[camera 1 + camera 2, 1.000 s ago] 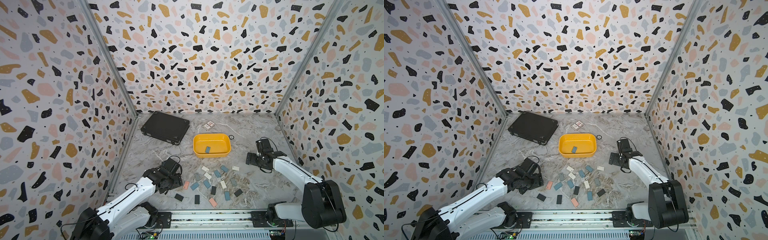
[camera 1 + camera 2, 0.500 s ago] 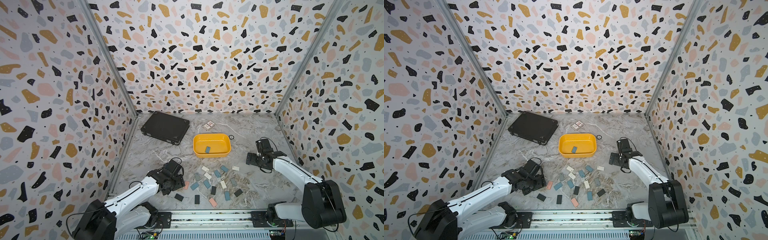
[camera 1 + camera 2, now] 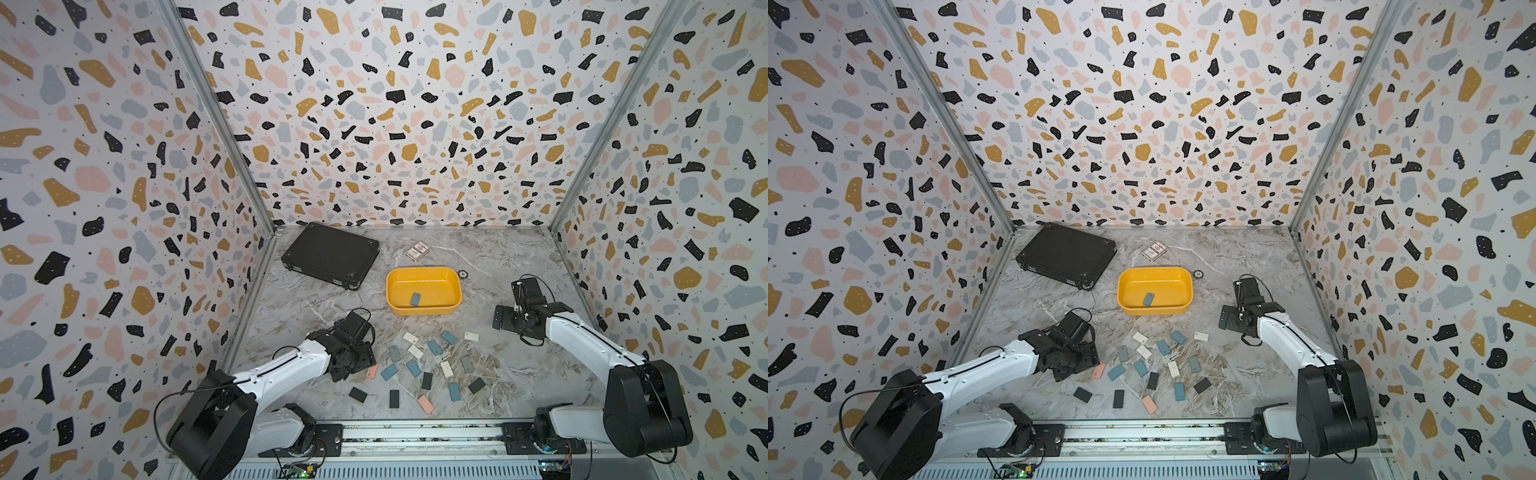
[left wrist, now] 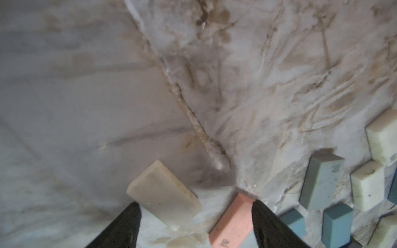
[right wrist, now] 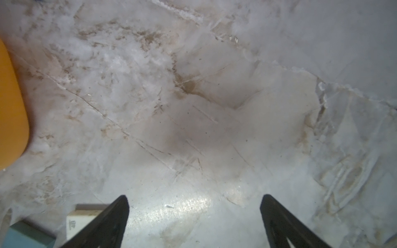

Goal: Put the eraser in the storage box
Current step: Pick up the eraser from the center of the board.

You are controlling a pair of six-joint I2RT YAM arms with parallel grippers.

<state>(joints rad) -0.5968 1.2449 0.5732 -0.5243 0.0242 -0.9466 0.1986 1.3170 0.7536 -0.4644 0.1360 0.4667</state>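
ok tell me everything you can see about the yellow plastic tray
The shallow yellow plastic tray is rectangular with rounded corners, open-topped, smooth and slightly glossy. It sits flat on the marble-patterned table, around its middle. One blue-grey rectangular eraser lies flat inside, near the front wall, left of centre. A small dark ring lies by its far right corner; contact unclear.

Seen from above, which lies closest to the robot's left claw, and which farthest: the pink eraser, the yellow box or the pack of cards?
1. The pink eraser, right beside the left gripper.
2. The yellow box, farther back, mid-table.
3. The pack of cards, beyond the box, at the back.
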